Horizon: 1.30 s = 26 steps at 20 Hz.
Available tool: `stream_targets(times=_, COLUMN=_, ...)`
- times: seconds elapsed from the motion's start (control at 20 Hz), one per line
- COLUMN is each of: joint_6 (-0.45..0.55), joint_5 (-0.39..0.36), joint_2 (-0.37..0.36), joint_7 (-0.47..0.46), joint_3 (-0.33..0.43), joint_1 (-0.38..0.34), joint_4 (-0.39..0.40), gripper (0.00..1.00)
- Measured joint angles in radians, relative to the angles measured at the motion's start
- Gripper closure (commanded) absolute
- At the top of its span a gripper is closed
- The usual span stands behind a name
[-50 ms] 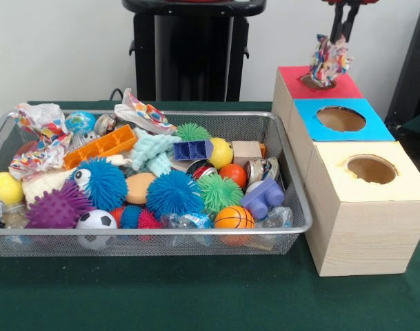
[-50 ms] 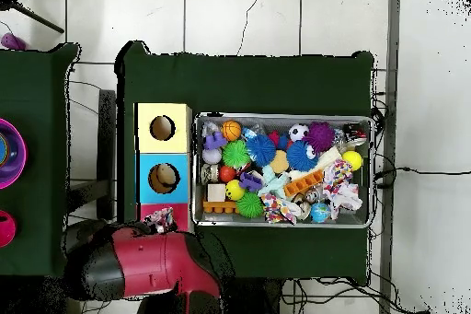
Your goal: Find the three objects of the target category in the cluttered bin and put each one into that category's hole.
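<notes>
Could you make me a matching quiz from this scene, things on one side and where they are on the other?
Things:
1. multicoloured paper bundle
2. mini basketball
3. yellow ball
4. orange block

Places, front view:
A. bin's left end
B. at the red-topped box's hole, under the gripper
C. bin's front edge, towards the right
D. bin's back half, left of middle

Pairs: 1-B, 2-C, 3-A, 4-D

A crumpled multicoloured paper wad [image 1: 330, 62] hangs upright, its lower end in the round hole of the red-topped box [image 1: 347, 86], farthest of three.
</notes>
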Motion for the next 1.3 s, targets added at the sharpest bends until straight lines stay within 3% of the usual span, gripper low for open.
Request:
stream_targets(times=0.6, joint_6=0.000, joint_5=0.006, joint_2=0.099, joint_7=0.005, joint_3=0.000, joint_1=-0.003, joint_4=-0.043, gripper=1.00)
stream_targets(times=1.3, joint_6=0.004, joint_5=0.006, joint_2=0.118, joint_7=0.005, joint_3=0.000, joint_1=-0.015, joint_4=-0.153, gripper=1.00)
